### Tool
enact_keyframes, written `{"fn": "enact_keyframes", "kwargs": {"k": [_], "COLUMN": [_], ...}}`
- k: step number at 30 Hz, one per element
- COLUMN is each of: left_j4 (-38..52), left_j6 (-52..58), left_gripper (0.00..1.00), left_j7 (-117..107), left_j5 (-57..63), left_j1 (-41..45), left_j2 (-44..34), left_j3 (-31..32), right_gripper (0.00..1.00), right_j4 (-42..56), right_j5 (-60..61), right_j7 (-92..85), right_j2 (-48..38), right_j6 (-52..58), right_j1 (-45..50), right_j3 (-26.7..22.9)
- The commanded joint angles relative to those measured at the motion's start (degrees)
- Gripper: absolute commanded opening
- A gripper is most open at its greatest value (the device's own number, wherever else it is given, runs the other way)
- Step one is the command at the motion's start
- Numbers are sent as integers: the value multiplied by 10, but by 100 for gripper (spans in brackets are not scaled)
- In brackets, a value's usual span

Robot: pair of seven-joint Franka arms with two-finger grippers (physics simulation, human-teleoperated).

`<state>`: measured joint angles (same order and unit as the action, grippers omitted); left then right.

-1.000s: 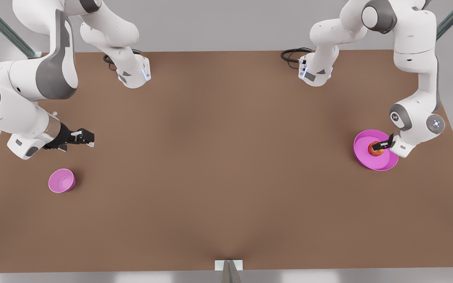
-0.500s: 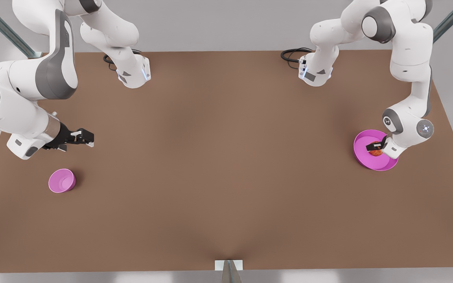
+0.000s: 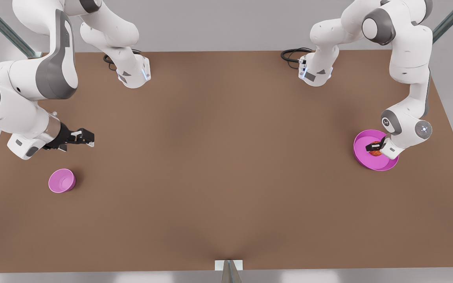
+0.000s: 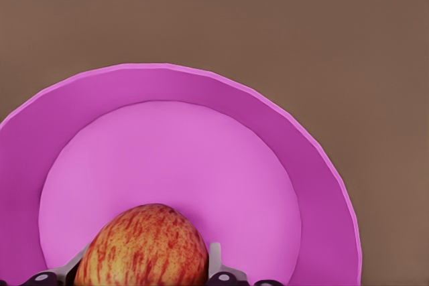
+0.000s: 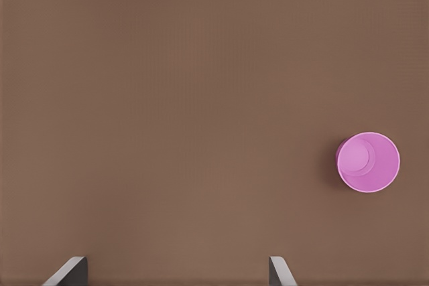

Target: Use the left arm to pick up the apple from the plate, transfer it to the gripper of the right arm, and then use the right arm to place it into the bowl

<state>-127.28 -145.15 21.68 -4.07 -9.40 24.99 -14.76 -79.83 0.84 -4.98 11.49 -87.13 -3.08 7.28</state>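
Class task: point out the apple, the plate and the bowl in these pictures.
apple [image 4: 142, 246], left wrist view, middle of its striped skin.
plate [image 3: 362, 157], front view, bare floor near the rim.
bowl [image 5: 368, 162], right wrist view, inner floor.

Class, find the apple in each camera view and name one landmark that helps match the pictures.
Front view: apple on the plate, front view's right, at the left gripper.
Left wrist view: apple between the fingers.
Right wrist view: no apple; bowl.
Shared landmark: the magenta plate.

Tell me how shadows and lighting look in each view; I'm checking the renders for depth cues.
Front view: soft, even light, faint shading on the table, no glare. Left wrist view: the apple between the left gripper fingers casts barely any shadow on the plate. Right wrist view: thin dark shadow beside the bowl.
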Motion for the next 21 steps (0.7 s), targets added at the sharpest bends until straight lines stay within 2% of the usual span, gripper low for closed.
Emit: {"fn": "enact_keyframes", "kwargs": {"k": [1, 8, 15, 17, 19, 21], "left_j4": [0, 5, 48, 102, 139, 152], "left_j6": [-1, 0, 29, 57, 57, 57], "left_gripper": [81, 79, 74, 73, 73, 73], "left_j7": [14, 14, 25, 24, 24, 26], "left_j5": [0, 1, 2, -1, -61, -138], "left_j1": [0, 2, 7, 0, 11, 11], "left_j2": [1, -5, -28, -28, -26, -28], "left_j3": [0, 0, 9, 52, 87, 157], "right_gripper": [100, 100, 100, 100, 100, 100], "right_j4": [0, 0, 0, 0, 0, 0], "right_j5": [0, 0, 0, 0, 0, 0], "right_j7": [-3, -3, -3, -3, -3, -3], "right_j2": [-1, -1, -1, -1, -1, -1], "right_j6": [0, 0, 0, 0, 0, 0], "right_j1": [0, 2, 1, 1, 1, 1], "right_j3": [0, 1, 1, 1, 0, 1]}}
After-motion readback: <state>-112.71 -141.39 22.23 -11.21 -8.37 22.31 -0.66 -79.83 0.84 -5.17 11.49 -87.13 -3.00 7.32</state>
